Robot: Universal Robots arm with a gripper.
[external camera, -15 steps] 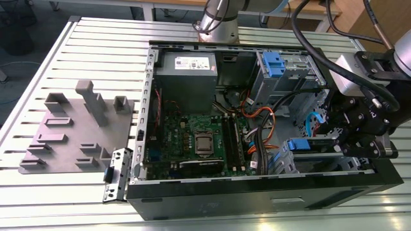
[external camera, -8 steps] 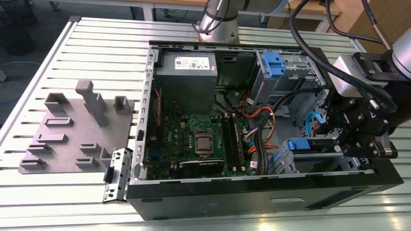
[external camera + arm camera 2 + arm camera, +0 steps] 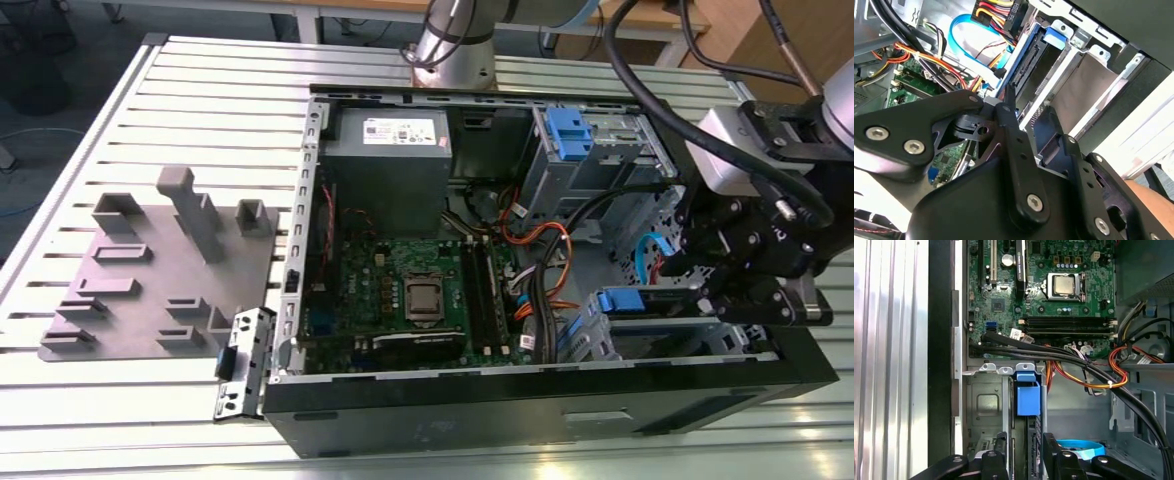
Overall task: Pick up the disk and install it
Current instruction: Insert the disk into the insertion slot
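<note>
Tool [image 3: 1024, 445] astride the disk [image 3: 1027, 399] in the drive cage [image 3: 985, 405]; grip on it uncertain

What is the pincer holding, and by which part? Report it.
The disk, standing on edge in the drive bay; the pincer appears clamped on its two flat faces at its exposed end.

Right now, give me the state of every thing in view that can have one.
computer case: open, insides exposed.
disk: standing on edge inside the drive bay.
pincer: down at the disk; whether it has hold of it is unclear.
processor: bare, no cooler on it.
</note>
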